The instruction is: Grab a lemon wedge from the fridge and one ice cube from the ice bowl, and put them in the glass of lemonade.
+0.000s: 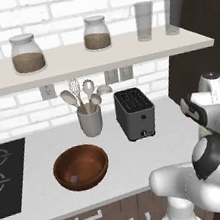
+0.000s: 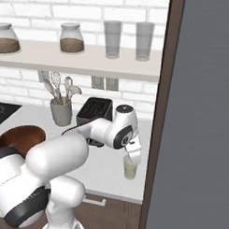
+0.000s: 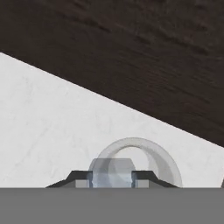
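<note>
The glass of lemonade stands on the white counter close to the grey fridge. My gripper hangs just above the glass, pointing down. In the hand view my gripper is shut on a pale grey-blue ice cube, and the round rim of the glass lies right beneath it. The reddish-brown ice bowl sits to the left on the counter, with another small ice cube inside. The lemon wedge is out of view.
A dark toaster and a white utensil crock stand behind the bowl. The shelf above holds two jars and two tall glasses. A black cooktop lies at far left. A dark wooden panel borders the counter.
</note>
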